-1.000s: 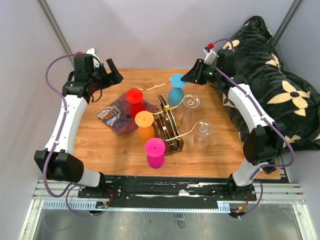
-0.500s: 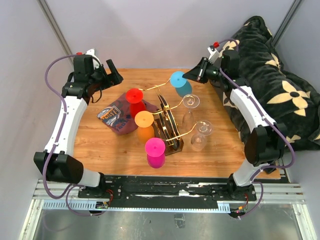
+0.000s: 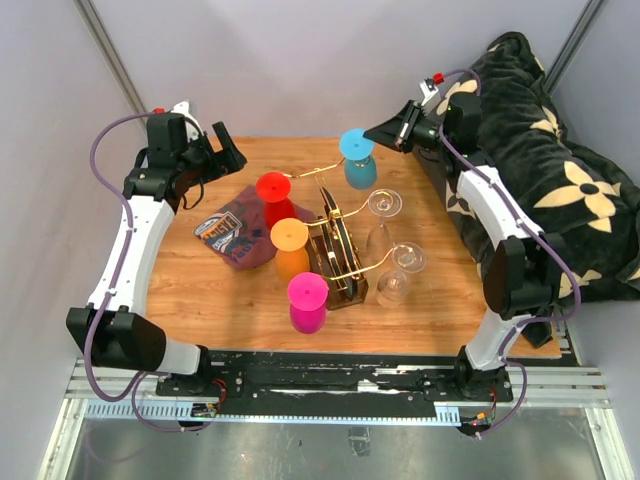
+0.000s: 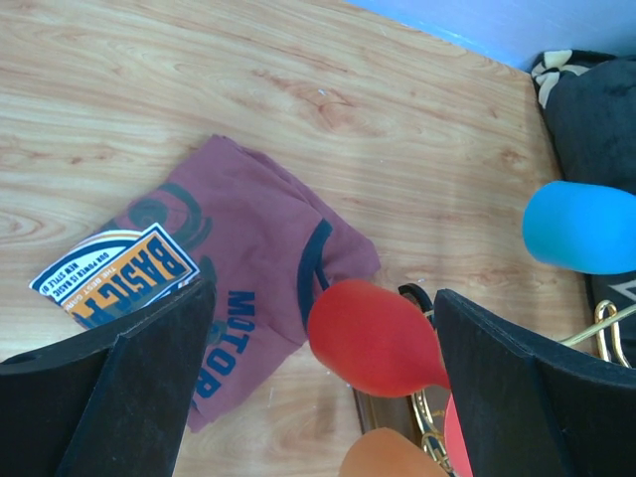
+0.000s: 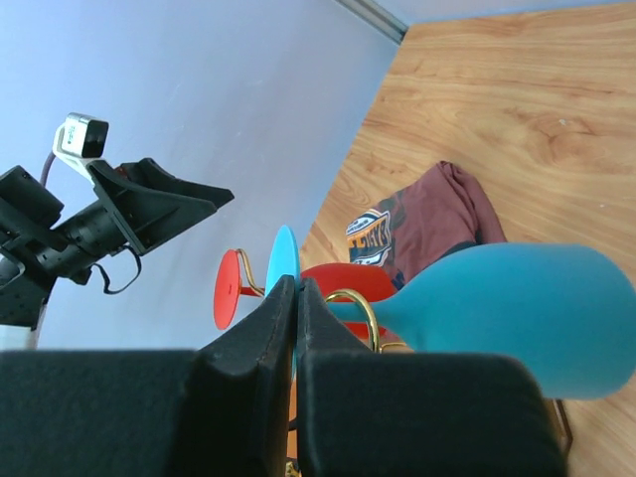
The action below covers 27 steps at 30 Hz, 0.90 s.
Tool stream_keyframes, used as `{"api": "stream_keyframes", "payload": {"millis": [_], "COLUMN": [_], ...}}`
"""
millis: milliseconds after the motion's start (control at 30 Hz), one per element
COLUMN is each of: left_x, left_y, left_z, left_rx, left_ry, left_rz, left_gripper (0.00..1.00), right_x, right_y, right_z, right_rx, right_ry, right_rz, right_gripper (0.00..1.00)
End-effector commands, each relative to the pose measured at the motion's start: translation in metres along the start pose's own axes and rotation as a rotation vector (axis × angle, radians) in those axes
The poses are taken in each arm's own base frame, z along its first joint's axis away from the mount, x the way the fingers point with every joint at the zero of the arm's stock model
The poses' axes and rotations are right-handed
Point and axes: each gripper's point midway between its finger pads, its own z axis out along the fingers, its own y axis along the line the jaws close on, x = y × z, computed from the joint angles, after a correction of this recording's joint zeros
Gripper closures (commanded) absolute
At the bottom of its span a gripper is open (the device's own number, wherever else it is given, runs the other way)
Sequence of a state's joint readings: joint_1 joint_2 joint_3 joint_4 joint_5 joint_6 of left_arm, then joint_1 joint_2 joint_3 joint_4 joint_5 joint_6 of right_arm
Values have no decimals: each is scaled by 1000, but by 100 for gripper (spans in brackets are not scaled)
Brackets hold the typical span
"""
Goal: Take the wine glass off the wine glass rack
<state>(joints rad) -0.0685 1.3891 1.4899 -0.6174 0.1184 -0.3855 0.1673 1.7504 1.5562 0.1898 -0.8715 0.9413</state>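
**At the rack's far end, right gripper [image 3: 372,134] closed on the blue wine glass [image 3: 357,150]**

Across the wooden table [image 3: 200,300], the biggest thing nearby is a dark blanket [image 3: 570,190] with cream flowers, heaped along the right edge. At mid-table stands the wine glass rack [image 3: 340,262], dark upright panels on a rectangular base with thin gold wire arms. A crumpled maroon T-shirt [image 3: 240,232] lies just left of it.

Six glasses hang upside down, feet up. The red [image 3: 272,190], orange [image 3: 290,245] and pink [image 3: 308,300] ones are on the left side. Two clear ones [image 3: 383,205] [image 3: 400,265] are on the right. The blue wine glass is at the far end, tilted, with a gold wire curl against its stem.

From the far right, the right gripper reaches in. In its wrist view the fingers are pressed together on the edge of the blue glass's thin foot disc.

Over the far-left part of the table, the left gripper [image 3: 229,143] hangs with its fingers spread wide, holding nothing. Its wrist view shows the shirt and the red glass beneath it.
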Motion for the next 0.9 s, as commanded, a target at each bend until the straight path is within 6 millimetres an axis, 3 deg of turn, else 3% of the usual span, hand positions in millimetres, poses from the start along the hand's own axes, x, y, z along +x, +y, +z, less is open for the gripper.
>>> {"api": "stream_keyframes", "payload": {"millis": [0,200,433,533,667,867], "left_x": [-5,-3,0,1,3,6], "left_y": [-3,-2,-3,-1,1,2], "left_z": [-6,-5,-3,-3,-2,-2], "left_rx": [23,21,27,20,13,15], "left_ry": [-31,-24,-17,-18,-14,-8], "left_rz": [10,10,2,4,7,3], "left_gripper": [3,3,3,3,3,3], "right_x": [-4,28,51,49,37,9], "right_y": [35,48,64,68,60,43], "right_z": [15,10,-30,-53,-80,-97], "right_rx": [-109,-128,-77,-42,18,31], "right_ry": [13,92,137,125,110,110], "right_rz": [-59,-60,-115,-151,-203,-372], "right_gripper": [99,99,99,99,99,99]}}
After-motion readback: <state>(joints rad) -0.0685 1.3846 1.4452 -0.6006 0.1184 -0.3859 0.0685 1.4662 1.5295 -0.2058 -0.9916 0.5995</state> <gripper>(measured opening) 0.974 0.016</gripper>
